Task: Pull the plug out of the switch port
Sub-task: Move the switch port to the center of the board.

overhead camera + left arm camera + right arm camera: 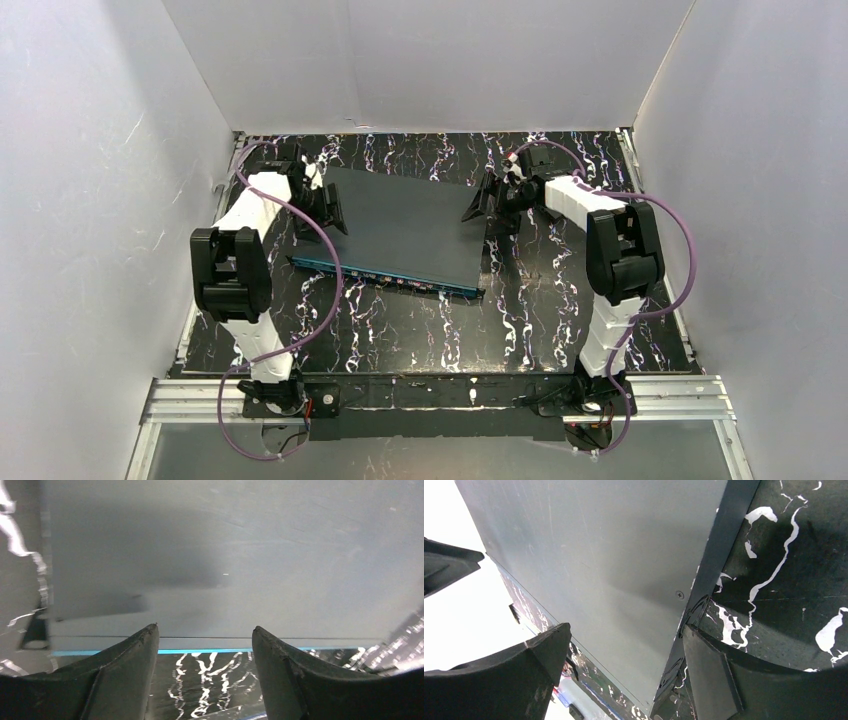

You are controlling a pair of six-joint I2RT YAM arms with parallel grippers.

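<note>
The switch (405, 230) is a large flat dark grey box lying in the middle of the mat, its teal-blue port edge (385, 278) facing the arm bases. I cannot make out a plug or cable in any port. My left gripper (335, 205) is open and empty above the switch's left end, nearer the port edge. In the left wrist view its gripper (205, 630) faces the grey box (225, 555). My right gripper (478, 207) is open and empty at the right rear edge. In the right wrist view it (624, 627) straddles the switch's side edge (704, 580).
The black white-veined mat (560, 300) covers the table. White walls close in at the left, right and back. An aluminium rail (430, 395) runs along the near edge by the arm bases. Purple cables (320, 240) loop along both arms.
</note>
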